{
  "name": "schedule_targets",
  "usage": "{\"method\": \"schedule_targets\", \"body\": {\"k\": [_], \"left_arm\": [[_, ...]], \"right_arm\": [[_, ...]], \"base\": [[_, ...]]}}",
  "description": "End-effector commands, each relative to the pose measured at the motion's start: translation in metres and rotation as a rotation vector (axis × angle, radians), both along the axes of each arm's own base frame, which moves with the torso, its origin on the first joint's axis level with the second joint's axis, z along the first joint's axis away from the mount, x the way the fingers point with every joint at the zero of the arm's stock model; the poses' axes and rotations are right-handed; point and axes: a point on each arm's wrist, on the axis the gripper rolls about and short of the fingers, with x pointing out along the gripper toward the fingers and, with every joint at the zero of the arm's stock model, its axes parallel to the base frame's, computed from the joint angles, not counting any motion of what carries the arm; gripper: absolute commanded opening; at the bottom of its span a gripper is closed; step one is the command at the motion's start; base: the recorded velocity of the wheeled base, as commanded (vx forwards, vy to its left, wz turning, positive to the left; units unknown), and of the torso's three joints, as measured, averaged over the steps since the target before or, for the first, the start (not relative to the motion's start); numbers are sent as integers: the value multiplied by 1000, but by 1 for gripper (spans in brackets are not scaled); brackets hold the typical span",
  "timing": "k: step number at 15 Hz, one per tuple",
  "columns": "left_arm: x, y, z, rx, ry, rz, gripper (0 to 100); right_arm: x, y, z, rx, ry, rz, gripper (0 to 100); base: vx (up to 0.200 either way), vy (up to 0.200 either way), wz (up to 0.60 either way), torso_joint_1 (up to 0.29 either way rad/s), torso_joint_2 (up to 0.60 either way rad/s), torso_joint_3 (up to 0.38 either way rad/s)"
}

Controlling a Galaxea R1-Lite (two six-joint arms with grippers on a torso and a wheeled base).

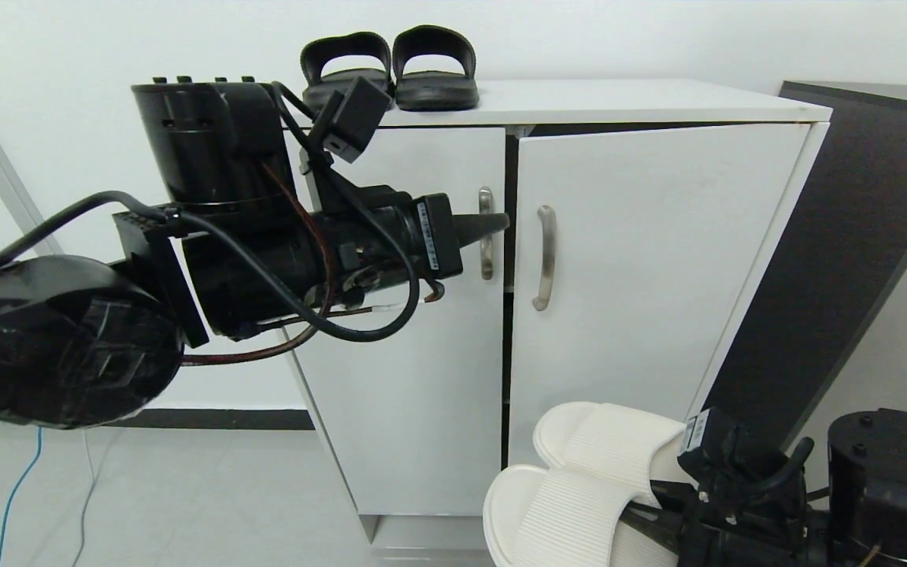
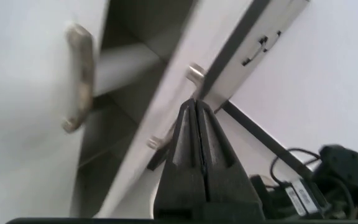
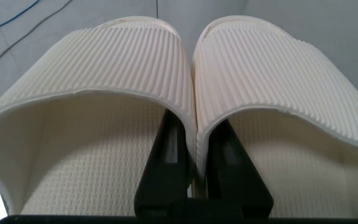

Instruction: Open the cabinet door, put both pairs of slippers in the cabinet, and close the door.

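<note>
Below, right jaws pinch the ribbed cream slippers (image 3: 123, 68) together; left jaws, pressed shut, sit at a curved metal handle (image 1: 486, 260).

The left arm (image 1: 249, 236) consisted of black cylindrical housings, the upper one topped by four small studs. Black cables (image 1: 359, 331) and one thin reddish-brown cable looped across its wrist. A white printed label (image 1: 427, 236) sat on the wrist collar, below a boxy black camera module (image 1: 355, 118). The left gripper (image 1: 499, 224) had black tapered fingers (image 2: 182, 162). The right arm (image 1: 890, 472) was black, with round screw heads in its end cap.
</note>
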Motion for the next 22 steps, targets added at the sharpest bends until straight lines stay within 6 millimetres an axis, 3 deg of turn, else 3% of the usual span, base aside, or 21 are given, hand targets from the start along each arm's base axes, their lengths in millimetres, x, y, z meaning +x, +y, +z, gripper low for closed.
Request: {"method": "schedule_targets", "body": {"k": [1, 6, 8, 12, 17, 22], "left_arm": [[19, -1, -5, 4, 12, 28, 0], [51, -17, -8, -6, -4, 39, 0], [56, -22, -9, -7, -5, 33, 0], [44, -25, -5, -21, 5, 17, 0], [11, -30, 2, -28, -13, -49, 0], [10, -30, -7, -33, -18, -52, 0]], "right_arm": [[-1, 0, 0, 1, -1, 4, 0], [-2, 1, 0, 0, -1, 7, 0], [-2, 1, 0, -1, -2, 8, 0], [-4, 2, 0, -2, -1, 14, 0], [-8, 2, -1, -6, 3, 29, 0], [-9, 2, -1, -6, 1, 33, 0]], "base": [[0, 0, 0, 0, 0, 0], [0, 0, 0, 0, 0, 0], [0, 0, 0, 0, 0, 0], [-150, 0, 0, 5, 3, 2], [-200, 0, 0, 0, 2, 2], [-120, 0, 0, 1, 2, 2]]}}
